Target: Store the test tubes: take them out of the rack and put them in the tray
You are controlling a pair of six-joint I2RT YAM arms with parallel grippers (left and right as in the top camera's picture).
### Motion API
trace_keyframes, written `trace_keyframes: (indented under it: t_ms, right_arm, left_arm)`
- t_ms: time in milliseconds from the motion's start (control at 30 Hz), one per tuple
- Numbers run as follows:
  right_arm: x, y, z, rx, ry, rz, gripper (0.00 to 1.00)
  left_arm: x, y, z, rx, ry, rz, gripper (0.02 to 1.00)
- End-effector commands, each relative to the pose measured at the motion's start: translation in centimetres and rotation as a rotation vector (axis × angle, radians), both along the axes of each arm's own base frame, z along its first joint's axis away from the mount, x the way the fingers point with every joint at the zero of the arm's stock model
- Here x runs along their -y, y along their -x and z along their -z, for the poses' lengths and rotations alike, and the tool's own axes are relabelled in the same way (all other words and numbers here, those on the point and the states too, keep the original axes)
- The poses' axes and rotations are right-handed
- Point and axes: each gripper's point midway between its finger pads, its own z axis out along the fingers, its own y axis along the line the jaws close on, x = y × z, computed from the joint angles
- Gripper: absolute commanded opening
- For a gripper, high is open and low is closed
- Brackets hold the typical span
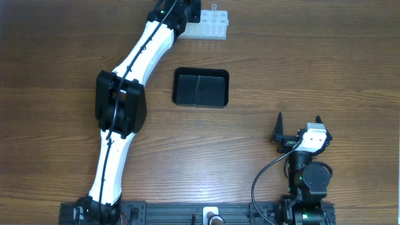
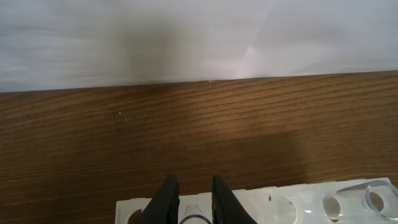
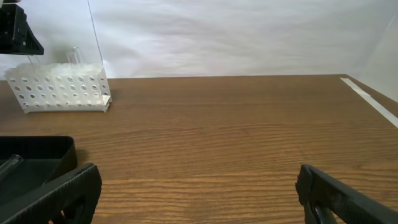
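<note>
A clear plastic rack (image 1: 209, 26) stands at the table's far edge, with one test tube (image 1: 214, 7) upright near its back. My left gripper (image 2: 193, 202) is directly over the rack (image 2: 280, 202). Its fingers are closed to a narrow gap around the rim of a test tube (image 2: 194, 218) that still sits in a hole. Another tube (image 2: 375, 194) stands farther along the rack. The black tray (image 1: 201, 87) lies mid-table, and a tube (image 3: 9, 163) lies inside it. My right gripper (image 1: 300, 128) is raised near its base, open and holding nothing.
A white wall rises just behind the rack. Bare wooden table stretches between the tray (image 3: 34, 158) and my right gripper (image 3: 199, 199). A strip of white tape (image 3: 370, 99) marks the table's right side. The left arm (image 1: 134, 69) crosses the table's left half diagonally.
</note>
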Motion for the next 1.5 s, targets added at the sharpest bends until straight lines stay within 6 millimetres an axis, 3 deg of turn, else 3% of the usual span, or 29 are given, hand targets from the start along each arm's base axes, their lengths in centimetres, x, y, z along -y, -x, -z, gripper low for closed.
trace_keyframes:
  t_ms: [33,667,1500]
  right_arm:
    - [-0.3,0.0,0.2,0.001,0.0,-0.015,0.993]
    - [-0.3,0.0,0.2,0.001,0.0,-0.015,0.991]
    - [-0.3,0.0,0.2,0.002,-0.001,-0.015,0.993]
  left_arm:
    - [0.5,-0.1,0.4,0.001,-0.001,0.014,0.04]
    - [0.3,0.2,-1.0,-0.01,-0.006,0.014,0.04]
    - [0.2,0.9,-9.3,0.111,0.041,0.017,0.04]
